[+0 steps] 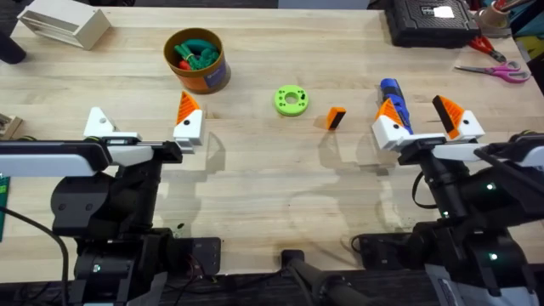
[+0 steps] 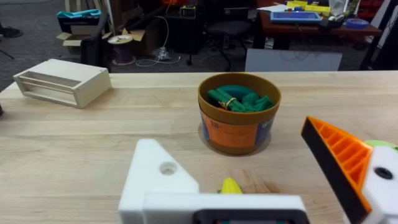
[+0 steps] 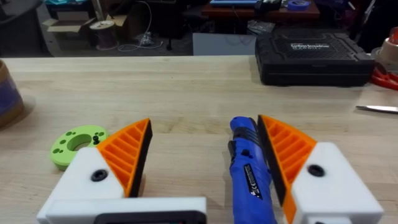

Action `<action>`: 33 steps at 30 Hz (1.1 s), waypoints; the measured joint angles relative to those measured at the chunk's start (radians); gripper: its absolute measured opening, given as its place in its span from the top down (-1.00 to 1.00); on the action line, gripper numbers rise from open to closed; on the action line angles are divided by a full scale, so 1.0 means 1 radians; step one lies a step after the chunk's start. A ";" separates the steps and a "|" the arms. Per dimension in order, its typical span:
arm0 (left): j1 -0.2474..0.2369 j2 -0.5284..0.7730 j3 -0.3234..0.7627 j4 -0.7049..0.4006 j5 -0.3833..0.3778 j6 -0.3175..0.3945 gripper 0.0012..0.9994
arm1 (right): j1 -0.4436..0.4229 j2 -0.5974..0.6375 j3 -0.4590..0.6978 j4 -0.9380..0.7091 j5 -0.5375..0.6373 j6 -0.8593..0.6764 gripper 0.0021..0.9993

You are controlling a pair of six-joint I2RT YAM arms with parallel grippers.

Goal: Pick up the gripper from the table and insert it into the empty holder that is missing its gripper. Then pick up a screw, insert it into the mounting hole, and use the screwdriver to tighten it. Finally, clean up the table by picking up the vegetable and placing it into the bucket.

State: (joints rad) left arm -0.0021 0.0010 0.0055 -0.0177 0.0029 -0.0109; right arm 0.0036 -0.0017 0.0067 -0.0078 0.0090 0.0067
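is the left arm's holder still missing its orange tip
Yes, empty. On the left gripper, the holder is bare white with an open screw hole, while the other finger carries an orange pad. The gripper lies loose on the table.

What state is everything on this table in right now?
Small orange wedge fingertip: loose on table.
Left gripper: open, one white finger block missing its orange tip.
Right gripper: open, empty, both tips fitted.
Blue screwdriver: lying flat between right fingers.
Round orange tub: upright, holding green toys.

Light wooden table [image 1: 255, 195]; around green ring disc [image 1: 291, 100]: orange bucket [image 1: 197, 61] far-left, orange fingertip [image 1: 336, 117] just right, screwdriver [image 1: 393, 100] farther right.
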 joint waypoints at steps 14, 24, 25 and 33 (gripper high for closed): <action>0.000 0.000 0.000 0.000 0.000 0.000 -0.97 | 0.000 0.000 0.000 0.002 0.000 0.000 -0.98; 0.000 0.000 0.111 -0.044 -0.001 -0.017 -0.97 | 0.000 0.002 0.096 0.007 0.000 0.000 -0.98; 0.000 0.001 0.146 -0.057 -0.001 -0.019 -0.97 | 0.000 0.002 0.130 0.009 0.000 0.000 -0.98; 0.000 0.208 0.513 -0.283 -0.020 -0.023 -0.97 | 0.000 0.184 0.545 -0.267 -0.004 0.001 -0.98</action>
State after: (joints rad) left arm -0.0021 0.2086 0.5181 -0.3010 -0.0175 -0.0341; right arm 0.0036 0.1819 0.5513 -0.2749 0.0051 0.0073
